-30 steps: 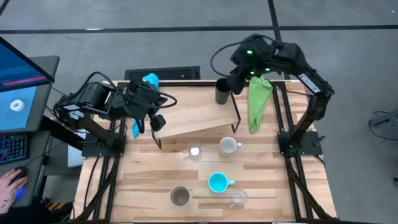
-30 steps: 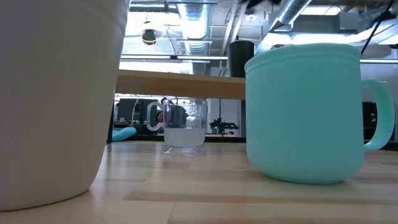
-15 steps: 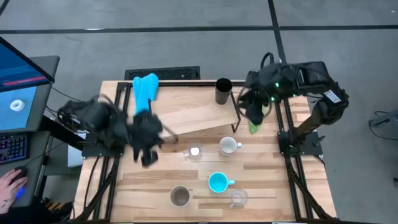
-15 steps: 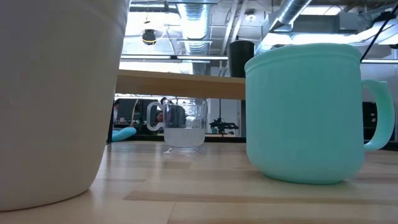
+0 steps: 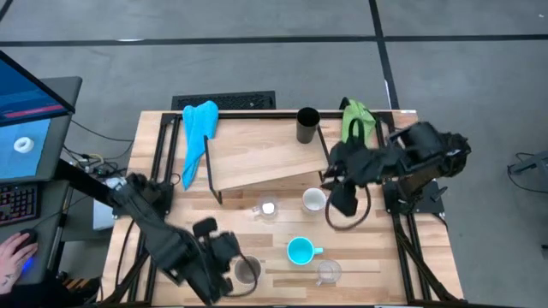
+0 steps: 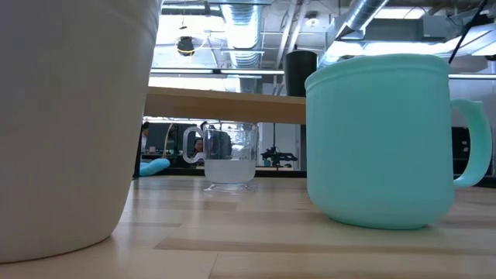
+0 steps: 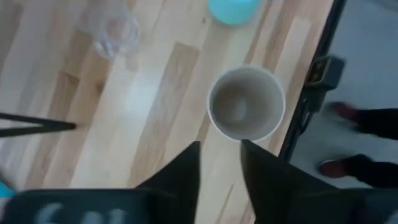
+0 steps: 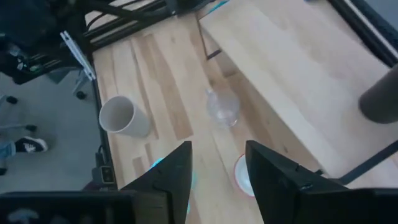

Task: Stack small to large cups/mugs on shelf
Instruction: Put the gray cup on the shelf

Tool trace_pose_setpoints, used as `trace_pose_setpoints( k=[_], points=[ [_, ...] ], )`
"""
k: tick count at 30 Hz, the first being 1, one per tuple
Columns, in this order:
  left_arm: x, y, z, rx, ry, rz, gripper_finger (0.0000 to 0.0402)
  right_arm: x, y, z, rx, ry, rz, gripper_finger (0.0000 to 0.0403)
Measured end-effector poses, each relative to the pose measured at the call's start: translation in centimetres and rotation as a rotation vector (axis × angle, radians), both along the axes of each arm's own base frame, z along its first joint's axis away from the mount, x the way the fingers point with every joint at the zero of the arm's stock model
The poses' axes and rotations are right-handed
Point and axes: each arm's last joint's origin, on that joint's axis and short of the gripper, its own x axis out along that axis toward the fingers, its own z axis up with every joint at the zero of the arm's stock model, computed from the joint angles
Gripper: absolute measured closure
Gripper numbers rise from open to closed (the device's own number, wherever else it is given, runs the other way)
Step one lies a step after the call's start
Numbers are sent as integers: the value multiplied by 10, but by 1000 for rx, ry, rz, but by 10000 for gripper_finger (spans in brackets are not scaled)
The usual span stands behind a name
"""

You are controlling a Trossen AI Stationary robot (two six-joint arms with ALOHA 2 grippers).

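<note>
The beige-grey mug (image 5: 248, 270) stands upright near the table's near edge, and my left gripper (image 5: 227, 263) hovers just to its left. In the left wrist view the left gripper (image 7: 219, 168) is open, with the mug (image 7: 247, 112) ahead of its fingertips. My right gripper (image 5: 341, 204) is open beside the white mug (image 5: 314, 201), on its right. The black cup (image 5: 306, 125) stands on the shelf (image 5: 257, 158). On the table stand the turquoise mug (image 5: 300, 251) and two clear glasses (image 5: 267, 209) (image 5: 327, 272).
A blue cloth (image 5: 199, 128) hangs over the shelf frame's far left, and a green cloth (image 5: 355, 120) lies at the far right. Black frame rails run along both table sides. A person's hand (image 5: 13, 257) rests at a keyboard off the left edge.
My left gripper has swung from the shelf's left end toward the table's near edge and come down, tipping steeper, to the beige-grey mug. My right gripper has moved from behind the black cup toward the near edge, to beside the white mug.
</note>
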Motion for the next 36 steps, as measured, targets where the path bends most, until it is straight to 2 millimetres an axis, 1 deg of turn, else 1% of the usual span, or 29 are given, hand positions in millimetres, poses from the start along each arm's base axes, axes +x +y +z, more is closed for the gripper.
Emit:
trace_pose_setpoints(
  k=[4,8,12,15,19,23,25,27,29,31,33,36],
  points=[
    [15,-15,-30,12,62,90,235,6,18,-8,-15,29,49,227],
    [31,-21,-56,37,102,183,204,8,32,-13,-36,47,106,229],
    [41,-23,-76,60,133,234,199,5,40,-14,-42,49,150,232],
    [45,-25,-83,70,150,241,198,2,46,-14,-44,49,173,232],
    [43,-24,-88,77,154,278,198,-6,54,-12,-41,43,214,233],
    [39,-23,-107,90,240,300,198,-12,64,-12,-38,43,250,236],
    [41,-25,-117,66,244,280,198,-14,68,-12,-38,43,265,237],
    [42,-26,-121,67,250,270,198,-16,70,-12,-35,42,272,237],
    [42,-25,-123,67,250,274,203,-17,72,-12,-26,43,268,237],
    [44,-24,-123,53,248,274,219,-19,74,-12,-23,43,271,237],
    [45,-23,-122,35,263,252,249,-20,76,-12,-22,42,276,239],
    [47,-24,-121,15,256,227,312,-22,78,-12,-9,43,269,244]
  ],
)
